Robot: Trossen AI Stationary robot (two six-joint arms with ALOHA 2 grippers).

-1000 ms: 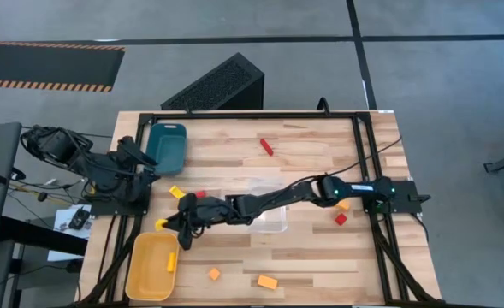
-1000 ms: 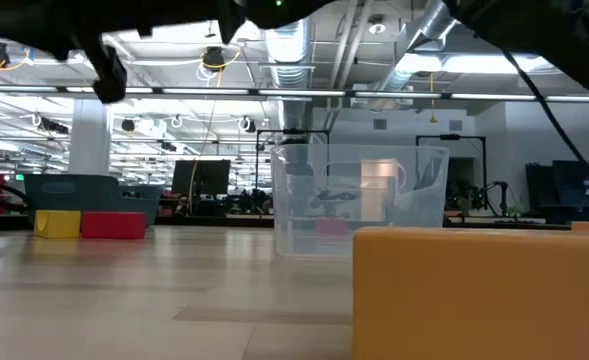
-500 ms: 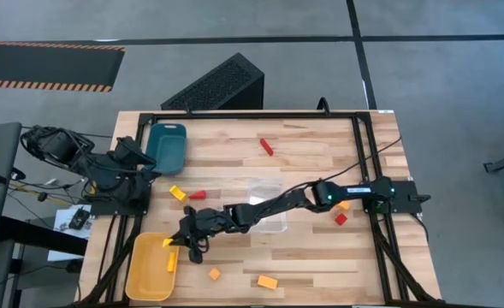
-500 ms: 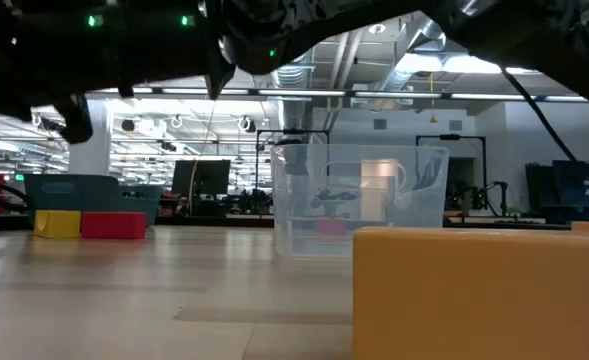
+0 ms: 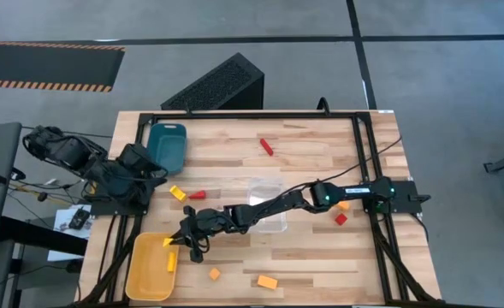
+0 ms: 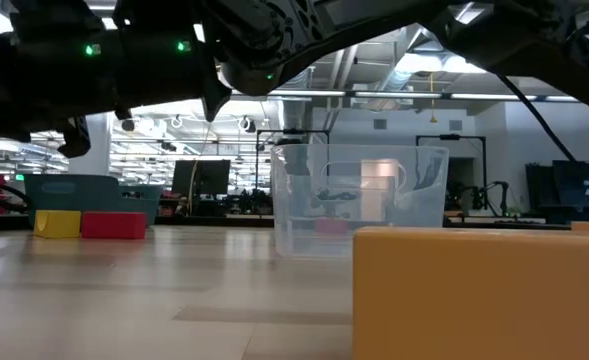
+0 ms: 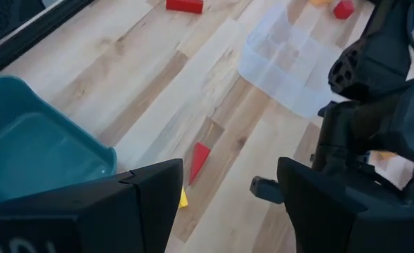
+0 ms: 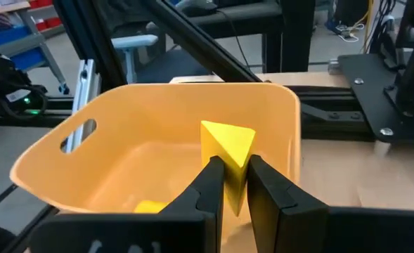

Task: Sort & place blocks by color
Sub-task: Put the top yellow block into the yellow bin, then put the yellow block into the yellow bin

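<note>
At about nine o'clock on the table the left gripper (image 5: 140,167) waits by the teal plastic tray (image 5: 167,145); in the left wrist view its two dark fingers stand well apart, holding nothing. Toward seven o'clock lies the yellow plastic tray (image 5: 145,272), with one yellow bar block (image 5: 172,260) already inside by its right wall. The right gripper (image 5: 186,241) reaches across from three o'clock and hangs at that tray's upper right corner; the right wrist view shows its fingers clamped on a yellow wedge block (image 8: 228,151), with the tray's rim just ahead and below.

Right of that, a yellow bar block and a red wedge (image 5: 198,195) lie near the table's middle left, then the clear plastic box (image 5: 266,214) at centre, a red bar (image 5: 267,147) toward twelve o'clock, two orange blocks (image 5: 267,281) near six o'clock, and a red cube (image 5: 340,219) at three o'clock.

The risk I judge greatest is a release too near the rim: the wedge could strike the tray's edge and tumble onto the table. The pinch sits on sloping faces, so the wedge may also slip or twist early.
</note>
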